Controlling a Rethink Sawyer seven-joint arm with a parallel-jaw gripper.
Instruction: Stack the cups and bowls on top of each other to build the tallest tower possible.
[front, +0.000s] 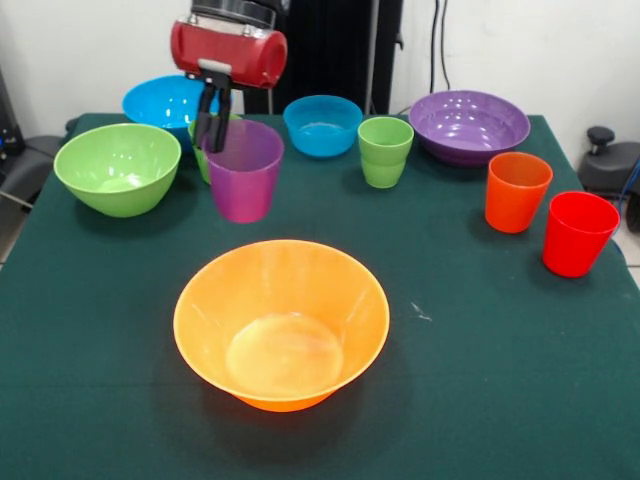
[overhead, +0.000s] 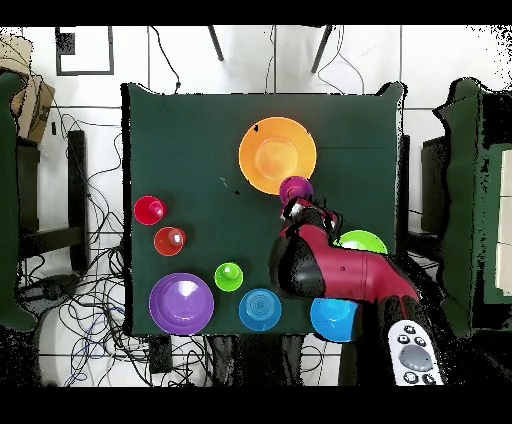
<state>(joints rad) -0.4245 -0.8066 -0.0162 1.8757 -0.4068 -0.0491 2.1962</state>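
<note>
Purple cup (front: 244, 170): lifted, rim pinched between gripper (front: 212, 130) fingers, beside orange bowl (front: 281, 322) at table (front: 480, 340) centre. Risk: the one-sided rim grip may let it tilt or slip.

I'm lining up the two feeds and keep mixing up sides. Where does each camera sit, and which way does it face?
Front view: across the table from the robot, looking at it over the orange bowl; the red arm and its claw come down from the top, shut on the purple cup.
Overhead view: above the table, looking straight down, arm entering from the bottom.
Both show the orange bowl, purple cup and claw, turned half round.
</note>
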